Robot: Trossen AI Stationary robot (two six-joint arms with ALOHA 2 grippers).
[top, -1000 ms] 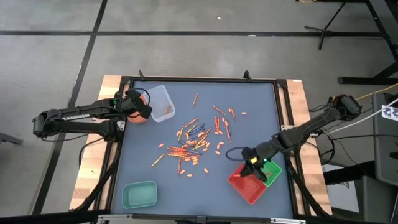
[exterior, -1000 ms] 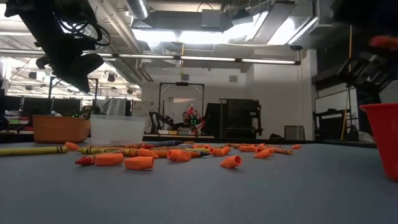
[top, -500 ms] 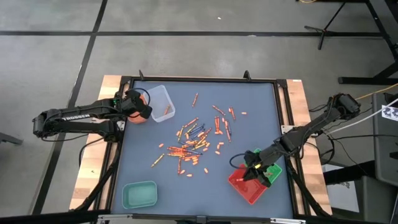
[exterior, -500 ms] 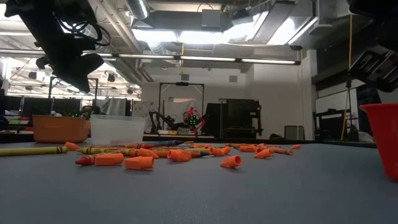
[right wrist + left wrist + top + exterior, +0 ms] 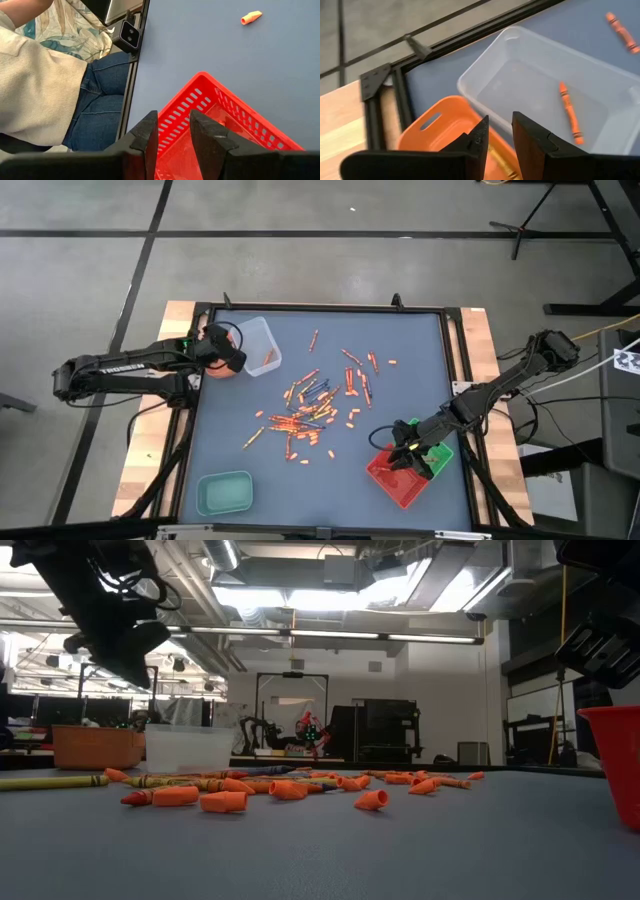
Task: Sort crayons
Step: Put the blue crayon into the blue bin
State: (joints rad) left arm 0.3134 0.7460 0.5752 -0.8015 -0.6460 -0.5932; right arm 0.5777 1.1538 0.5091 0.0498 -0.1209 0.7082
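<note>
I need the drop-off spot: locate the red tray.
High view: the red slotted plastic tray sits near the table's front right corner, against a green tray, under the right gripper.

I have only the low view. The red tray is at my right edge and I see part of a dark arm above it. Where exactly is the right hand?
Observer: From above, the right hand hangs over the red tray, which touches a green tray.
Operator: Does it hold a crayon?
Observer: No. In the right wrist view its fingers stand apart with nothing between them.
Operator: Is anything inside the clear tray?
Observer: Yes. The left wrist view shows one orange crayon lying in the clear tray, and the left hand is above the orange tray beside it.
</note>
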